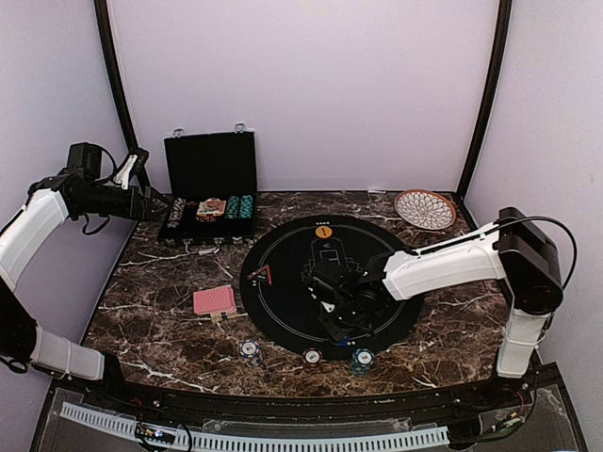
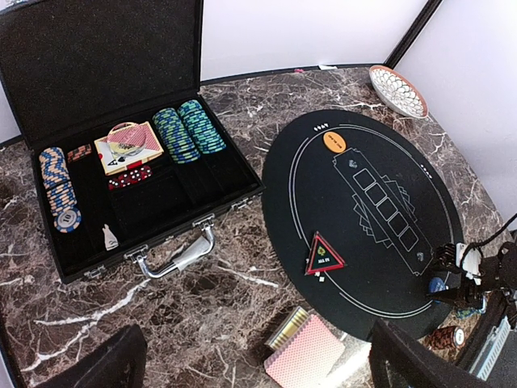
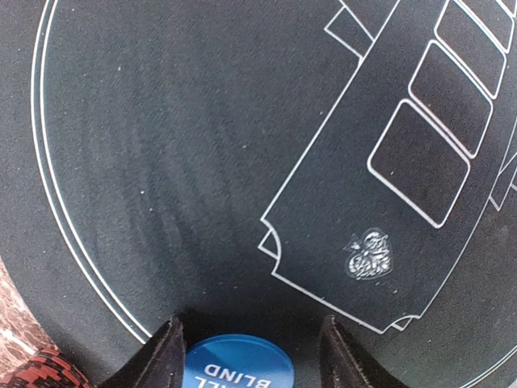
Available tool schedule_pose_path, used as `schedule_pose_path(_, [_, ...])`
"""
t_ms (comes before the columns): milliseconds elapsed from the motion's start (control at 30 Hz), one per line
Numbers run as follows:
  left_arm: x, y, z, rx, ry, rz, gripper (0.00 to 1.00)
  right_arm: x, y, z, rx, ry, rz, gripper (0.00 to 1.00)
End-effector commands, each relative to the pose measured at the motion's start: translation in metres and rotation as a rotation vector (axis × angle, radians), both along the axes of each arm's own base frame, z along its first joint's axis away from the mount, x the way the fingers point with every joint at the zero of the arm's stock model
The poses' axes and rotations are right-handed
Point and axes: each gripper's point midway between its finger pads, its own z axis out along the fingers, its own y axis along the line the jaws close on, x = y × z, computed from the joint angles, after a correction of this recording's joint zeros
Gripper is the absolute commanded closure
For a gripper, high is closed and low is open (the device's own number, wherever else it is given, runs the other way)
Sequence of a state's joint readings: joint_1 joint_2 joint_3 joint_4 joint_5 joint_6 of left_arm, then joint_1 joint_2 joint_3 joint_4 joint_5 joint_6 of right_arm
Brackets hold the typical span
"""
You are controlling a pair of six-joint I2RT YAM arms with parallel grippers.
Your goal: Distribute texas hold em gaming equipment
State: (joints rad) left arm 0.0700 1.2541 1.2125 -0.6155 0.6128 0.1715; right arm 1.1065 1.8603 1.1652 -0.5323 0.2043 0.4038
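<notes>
Straddling the blue disc (image 3: 238, 364) low on the mat (image 3: 161, 162), bottom of the frame, the right pincer (image 3: 249, 339) is closing, jaws just clear of it. Looks like a pick: squeeze squarely, then lift. The left pincer (image 1: 158, 203) hangs wide open by the case (image 1: 210, 174), upper left.

Worktop (image 1: 160, 344): glossy dark marble-look, white-veined. Mat (image 3: 161, 162): matt black, felt-like cloth. Case handle (image 2: 182, 257): shiny metal. Blue marker disc (image 3: 238, 368): smooth, slightly glossy plastic.

mat (image 1: 283, 315): black, white lines | triangle (image 2: 324, 255): red | orange disc (image 2: 334, 142) | blue disc (image 3: 238, 365) | cards (image 2: 305, 357): red-backed | table (image 2: 242, 291): brown marble
</notes>
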Motion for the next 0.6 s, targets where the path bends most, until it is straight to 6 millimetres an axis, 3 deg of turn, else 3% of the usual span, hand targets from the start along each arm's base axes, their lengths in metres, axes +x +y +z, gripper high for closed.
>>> schedule_pose_path(0, [0.000, 0.000, 0.012, -0.010, -0.020, -0.006, 0.01, -0.010, -0.015, -0.010, -0.048, 0.004, -0.014, 0.47])
schedule_pose_path(567, [0.001, -0.001, 0.020, -0.016, -0.030, -0.002, 0.01, -0.002, -0.077, -0.005, -0.115, -0.050, -0.120, 0.55])
